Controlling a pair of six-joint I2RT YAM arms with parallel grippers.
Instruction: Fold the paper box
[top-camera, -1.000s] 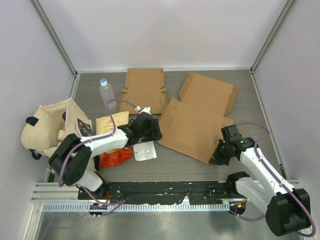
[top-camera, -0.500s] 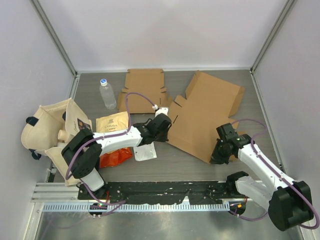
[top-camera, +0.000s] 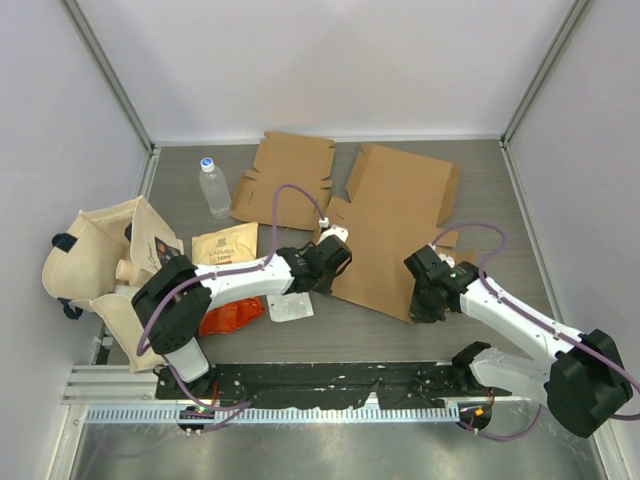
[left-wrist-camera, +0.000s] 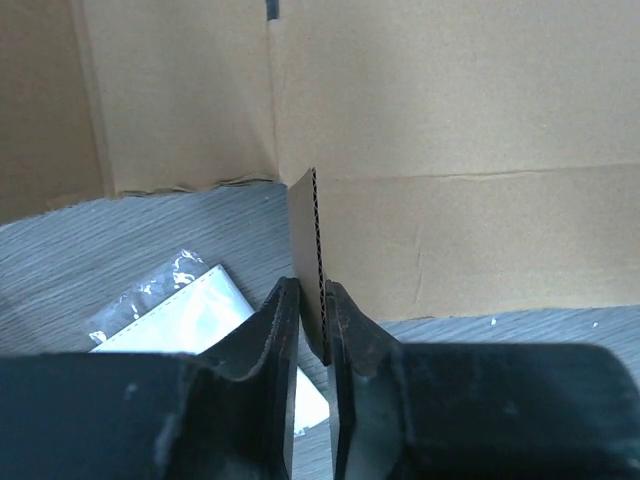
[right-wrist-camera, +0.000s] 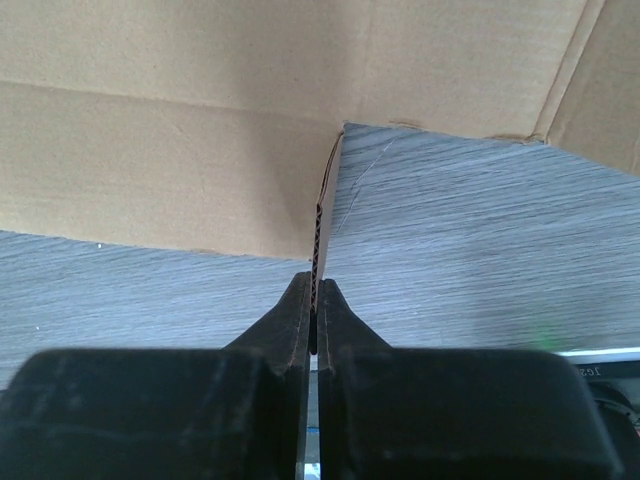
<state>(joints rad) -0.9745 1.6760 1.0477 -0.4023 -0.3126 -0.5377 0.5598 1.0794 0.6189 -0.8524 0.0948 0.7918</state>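
The paper box (top-camera: 395, 225) is laid flat and unfolded at centre-right of the tabletop (top-camera: 350, 330). Its near-left flap is clamped edge-on by the left gripper (left-wrist-camera: 312, 300) and its near-right corner by the right gripper (right-wrist-camera: 314, 290), apparently to lift the flaps for creasing. Room is left on the right, while a plastic packet (top-camera: 290, 306) crowds the left.

High rear overview of the whole table (top-camera: 380, 335); two close wrist views onto the same cardboard blank (top-camera: 395, 230).

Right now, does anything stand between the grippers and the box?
Nothing visible does. The left gripper and the right gripper each pinch an edge of the box, with nothing in between.
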